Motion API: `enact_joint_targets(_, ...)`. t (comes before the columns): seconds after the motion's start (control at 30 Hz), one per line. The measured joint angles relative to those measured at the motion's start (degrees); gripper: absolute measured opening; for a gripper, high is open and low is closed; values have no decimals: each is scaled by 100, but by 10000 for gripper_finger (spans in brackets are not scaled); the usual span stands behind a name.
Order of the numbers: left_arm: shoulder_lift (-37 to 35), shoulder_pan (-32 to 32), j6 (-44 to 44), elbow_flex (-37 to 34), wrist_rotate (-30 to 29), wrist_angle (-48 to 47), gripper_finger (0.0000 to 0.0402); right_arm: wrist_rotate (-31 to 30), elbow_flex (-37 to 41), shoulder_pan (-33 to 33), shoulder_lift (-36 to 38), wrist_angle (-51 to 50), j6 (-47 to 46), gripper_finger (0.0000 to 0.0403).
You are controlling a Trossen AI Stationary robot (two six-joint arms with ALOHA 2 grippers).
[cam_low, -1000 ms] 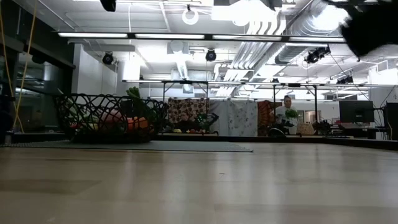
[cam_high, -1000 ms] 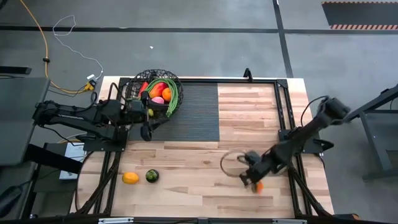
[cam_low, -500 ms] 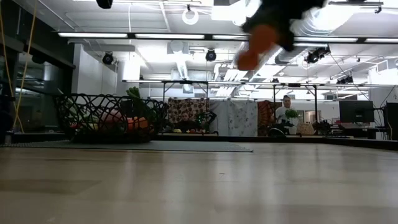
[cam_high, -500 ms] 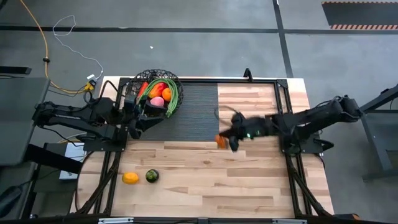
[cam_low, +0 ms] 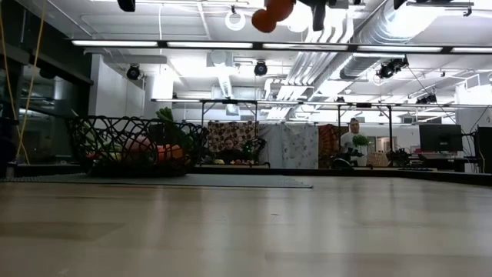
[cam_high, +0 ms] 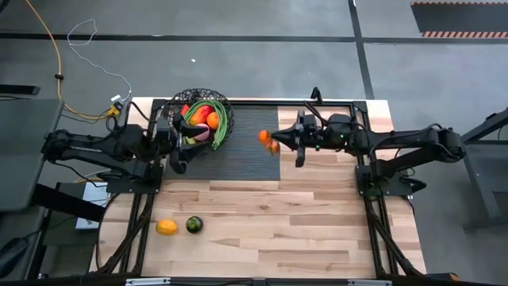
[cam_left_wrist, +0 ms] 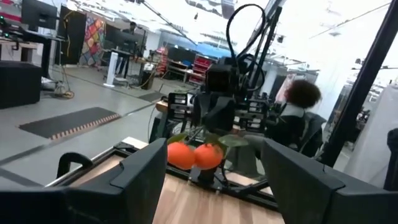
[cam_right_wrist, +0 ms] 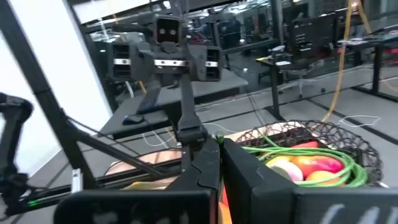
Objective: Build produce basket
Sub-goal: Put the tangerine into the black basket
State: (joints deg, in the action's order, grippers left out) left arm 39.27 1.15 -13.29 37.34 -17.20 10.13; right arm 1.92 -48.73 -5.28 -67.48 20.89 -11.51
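Swung my right gripper (cam_high: 278, 144) across toward the round black wire-mesh basket (cam_high: 198, 117), clamped on a pair of small leafy oranges (cam_high: 268, 141) above the dark mat (cam_high: 246, 151), so I'd release only once centred over the basket.

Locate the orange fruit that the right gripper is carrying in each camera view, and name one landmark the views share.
High view: the orange fruit is over the dark mat, right of the basket, at the right gripper.
Low view: top edge, right of centre.
Left wrist view: centre.
Right wrist view: only an orange sliver between the fingers.
Shared landmark: the basket.
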Motion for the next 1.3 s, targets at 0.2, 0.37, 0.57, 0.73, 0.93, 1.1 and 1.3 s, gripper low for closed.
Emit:
enact_joint_targets(0.2,202,0,-118,0,1,26,250,128,0,72,8,-7,-17,0)
enact_joint_targets(0.37,541,0,-409,0,17,449,250,335,0,241,-56,7,-146,0)
enact_joint_targets(0.57,1380,-2,-112,144,642,1060,250,364,-150,510,-438,76,-149,0)
enact_joint_targets(0.73,2263,0,-108,622,1229,1045,250,475,-621,661,-917,83,-6,0)
enact_joint_targets(0.93,2983,0,-123,1138,1839,1030,250,614,-951,662,-1129,76,-24,0)
enact_joint_targets(1.1,3256,29,-149,1374,1850,1036,250,828,-970,683,-1139,36,-146,0)
enact_joint_targets(1.3,3457,168,-449,1392,1847,1035,250,841,-977,725,-1139,38,-173,0)
